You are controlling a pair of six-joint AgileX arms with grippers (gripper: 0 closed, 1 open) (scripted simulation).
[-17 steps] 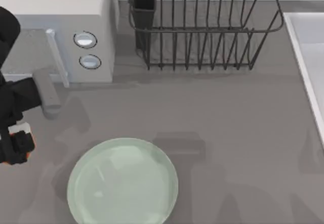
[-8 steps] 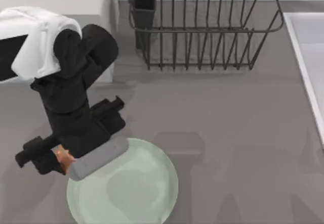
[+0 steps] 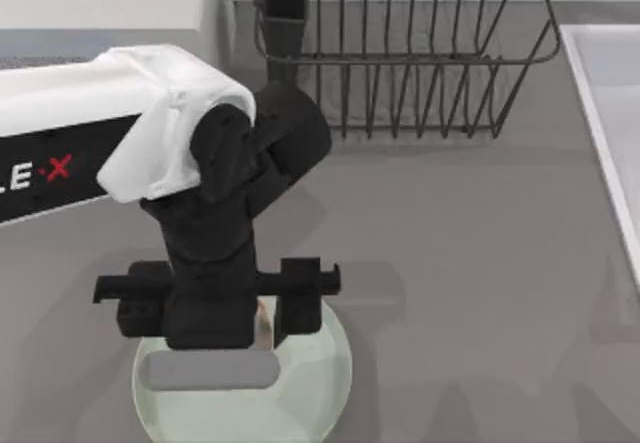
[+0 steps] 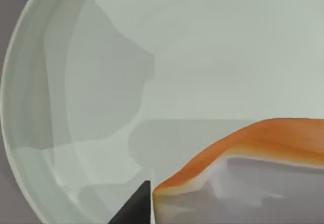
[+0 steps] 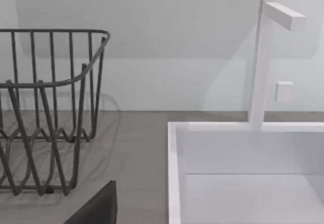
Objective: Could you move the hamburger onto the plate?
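Left end effector (image 3: 262, 325) pinches the hamburger (image 4: 253, 148) above the plate (image 3: 320, 383).

L arm reaches in from the top view's left edge, white forearm running across, black wrist bent down toward the near side of the counter. Left gripper (image 3: 262, 325) hangs low at the end of that wrist, pointing down, closed on the hamburger (image 4: 243, 173). R arm's parked off to the right.
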